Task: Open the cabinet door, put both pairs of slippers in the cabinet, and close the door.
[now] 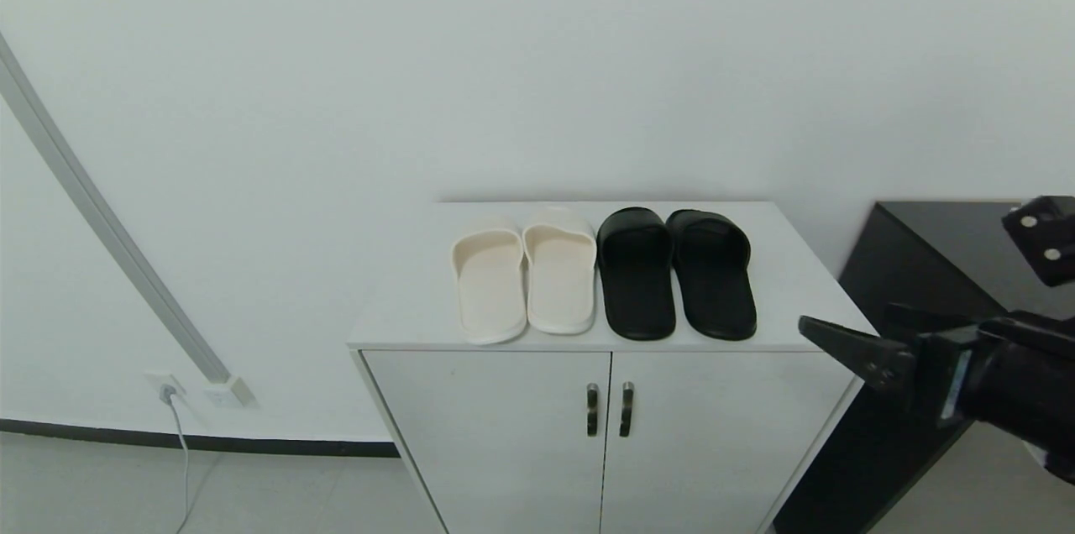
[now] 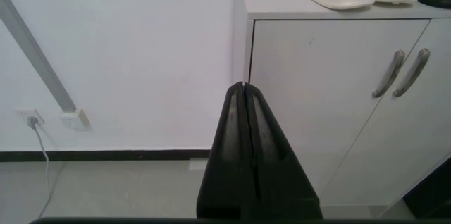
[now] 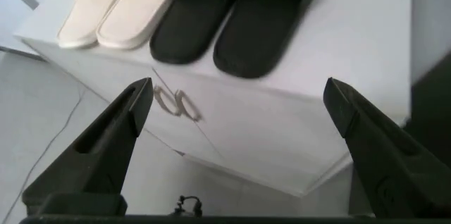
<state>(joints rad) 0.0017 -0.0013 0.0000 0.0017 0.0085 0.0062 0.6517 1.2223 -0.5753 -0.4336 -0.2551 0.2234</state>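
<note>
A white cabinet (image 1: 504, 433) stands against the wall with both doors closed and two dark handles (image 1: 609, 409) at the centre seam. On its top lie a cream pair of slippers (image 1: 525, 282) and, to their right, a black pair of slippers (image 1: 676, 274). My right gripper (image 1: 905, 269) hovers open off the cabinet's right front corner, at about top height; in the right wrist view its fingers (image 3: 113, 132) spread wide with the black slippers (image 3: 232, 13) and the handles (image 3: 176, 103) beyond. My left gripper (image 2: 244, 89) is shut on nothing, low and left of the cabinet front (image 2: 317, 97).
A black table (image 1: 949, 240) adjoins the cabinet's right side, just behind my right gripper. A wall socket with a cable (image 1: 168, 391) and a slanted grey conduit (image 1: 101, 215) are on the wall to the left. Open floor (image 1: 252, 492) lies before the cabinet.
</note>
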